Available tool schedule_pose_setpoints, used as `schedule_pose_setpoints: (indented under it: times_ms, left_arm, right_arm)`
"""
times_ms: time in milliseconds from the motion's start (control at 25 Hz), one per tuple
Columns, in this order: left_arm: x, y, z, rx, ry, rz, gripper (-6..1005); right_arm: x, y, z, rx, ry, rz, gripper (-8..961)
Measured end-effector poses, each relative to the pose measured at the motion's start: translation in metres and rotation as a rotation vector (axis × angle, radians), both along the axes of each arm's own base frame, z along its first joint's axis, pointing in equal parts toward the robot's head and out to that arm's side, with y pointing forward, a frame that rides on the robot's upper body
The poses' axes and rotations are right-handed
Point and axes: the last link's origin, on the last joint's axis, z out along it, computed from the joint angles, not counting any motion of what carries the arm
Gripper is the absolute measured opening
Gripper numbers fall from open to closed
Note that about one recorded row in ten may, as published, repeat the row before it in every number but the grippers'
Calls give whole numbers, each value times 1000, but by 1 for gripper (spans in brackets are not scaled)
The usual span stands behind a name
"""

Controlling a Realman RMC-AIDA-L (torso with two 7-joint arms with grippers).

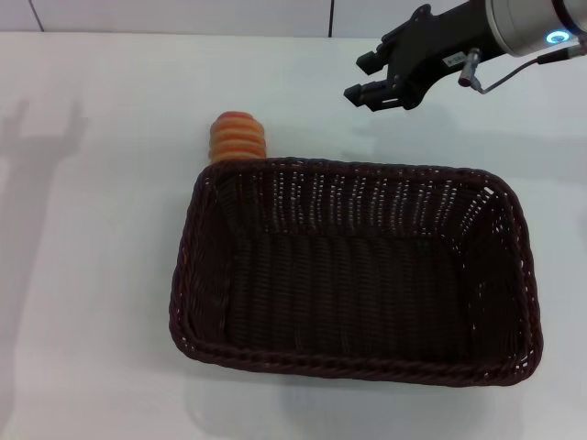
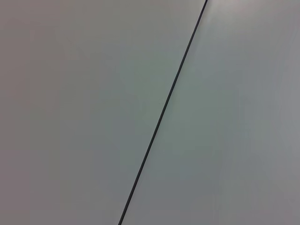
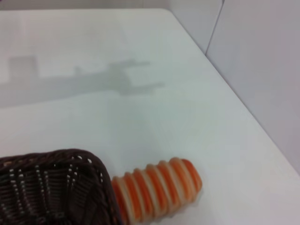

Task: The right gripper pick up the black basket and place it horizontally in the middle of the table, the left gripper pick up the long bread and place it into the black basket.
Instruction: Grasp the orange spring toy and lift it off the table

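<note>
The black basket (image 1: 356, 270) hides the near end of the long bread (image 1: 238, 136) behind its far rim on the white worktop (image 1: 92, 275). The right hand (image 1: 378, 81) hovers beyond, fingers narrowly parted, holding nothing.

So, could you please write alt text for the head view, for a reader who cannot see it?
An empty black basket lies lengthwise on the white table, with the long bread on the table just behind its far left corner. The right pincer, holding nothing, hovers above the table beyond the basket's far rim.
</note>
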Motion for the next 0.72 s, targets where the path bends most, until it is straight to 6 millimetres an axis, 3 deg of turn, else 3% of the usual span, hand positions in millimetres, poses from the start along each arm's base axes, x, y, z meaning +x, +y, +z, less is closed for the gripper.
schedule_pose_setpoints:
  times_ms: [360,560,720]
  left_arm:
    - [0,-1,3,4,2,-3,862]
    - [0,-1,2,1,1,-7,862]
    - [0,-1,3,-3,-3,-10,862]
  right_arm:
    - [-20,1,5,65,94,51,406]
    - [-16,8,10,151,163,43,405]
    - [-1,10,20,245,265,52,405]
